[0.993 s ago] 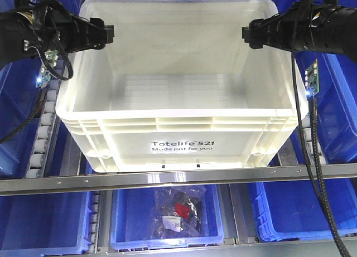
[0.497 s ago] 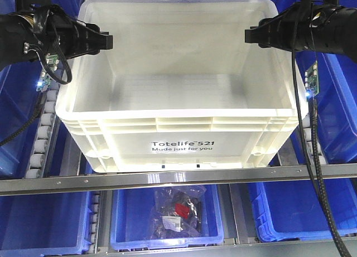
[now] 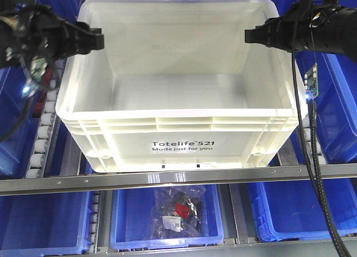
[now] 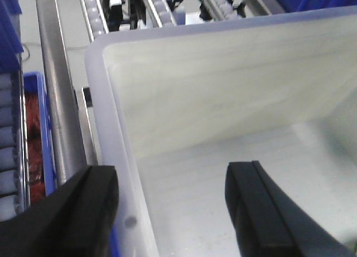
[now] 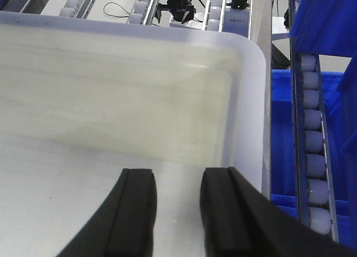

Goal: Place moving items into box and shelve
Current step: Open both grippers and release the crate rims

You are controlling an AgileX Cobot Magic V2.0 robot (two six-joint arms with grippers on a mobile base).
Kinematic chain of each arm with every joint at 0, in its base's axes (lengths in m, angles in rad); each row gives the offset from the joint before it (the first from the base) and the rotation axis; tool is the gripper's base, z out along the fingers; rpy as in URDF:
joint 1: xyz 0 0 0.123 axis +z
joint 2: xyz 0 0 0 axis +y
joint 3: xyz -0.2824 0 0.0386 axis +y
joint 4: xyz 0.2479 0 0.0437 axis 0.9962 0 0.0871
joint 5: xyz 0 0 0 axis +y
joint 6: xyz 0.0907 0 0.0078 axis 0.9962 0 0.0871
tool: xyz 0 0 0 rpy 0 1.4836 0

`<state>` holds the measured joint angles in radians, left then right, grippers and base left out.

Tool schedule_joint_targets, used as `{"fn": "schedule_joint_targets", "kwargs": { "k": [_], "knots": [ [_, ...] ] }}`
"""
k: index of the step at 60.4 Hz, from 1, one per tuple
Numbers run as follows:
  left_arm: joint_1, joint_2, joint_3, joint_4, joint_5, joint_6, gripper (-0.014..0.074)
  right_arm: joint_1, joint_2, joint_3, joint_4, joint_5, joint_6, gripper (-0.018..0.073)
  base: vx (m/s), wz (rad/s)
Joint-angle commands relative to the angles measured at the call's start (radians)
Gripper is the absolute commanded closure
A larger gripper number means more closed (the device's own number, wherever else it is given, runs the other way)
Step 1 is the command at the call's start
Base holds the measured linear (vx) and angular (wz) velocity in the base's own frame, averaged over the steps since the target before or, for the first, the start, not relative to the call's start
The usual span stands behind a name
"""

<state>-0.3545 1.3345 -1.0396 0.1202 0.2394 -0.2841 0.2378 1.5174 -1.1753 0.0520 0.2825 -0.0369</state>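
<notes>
The white box (image 3: 178, 116), printed "Totelife 521", rests on the shelf rollers. What I see of its inside is bare, and the moving items are out of view. My left gripper (image 3: 97, 38) is at the box's upper left rim (image 4: 109, 117). It (image 4: 170, 173) is open, one finger outside the left wall and one inside, not pinching it. My right gripper (image 3: 251, 35) reaches over the upper right rim (image 5: 254, 101). Its (image 5: 177, 176) fingers are parted above the box floor beside the right wall, with nothing between them.
Blue bins (image 3: 334, 101) flank the box on both sides and fill the level below. One lower bin (image 3: 167, 212) holds bagged parts. Roller tracks (image 3: 42, 140) run along the left and right (image 5: 312, 140), and a metal shelf rail (image 3: 167, 179) crosses in front.
My left gripper has drawn back leftward from over the box to its left rim. The right gripper stayed where it was. The box has not moved.
</notes>
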Motion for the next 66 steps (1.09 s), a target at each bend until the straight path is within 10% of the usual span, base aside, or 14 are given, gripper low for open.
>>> {"fn": "schedule_joint_targets", "kwargs": {
  "k": [1,36,66],
  "knots": [
    [-0.004,-0.103,0.066,0.002,-0.174,-0.002,0.008,0.0,-0.042,-0.035,-0.005,-0.076,-0.009,0.0297,0.0,0.0],
    [-0.004,-0.735,0.544,-0.156,-0.246,0.15,0.0216,0.0,-0.042,-0.035,-0.005,-0.076,-0.009,0.0324,0.0,0.0],
    [0.041,-1.365,1.089,-0.12,-0.143,0.148,0.0606,0.0,-0.042,-0.035,-0.005,-0.076,-0.009,0.0324,0.0,0.0]
  ]
}}
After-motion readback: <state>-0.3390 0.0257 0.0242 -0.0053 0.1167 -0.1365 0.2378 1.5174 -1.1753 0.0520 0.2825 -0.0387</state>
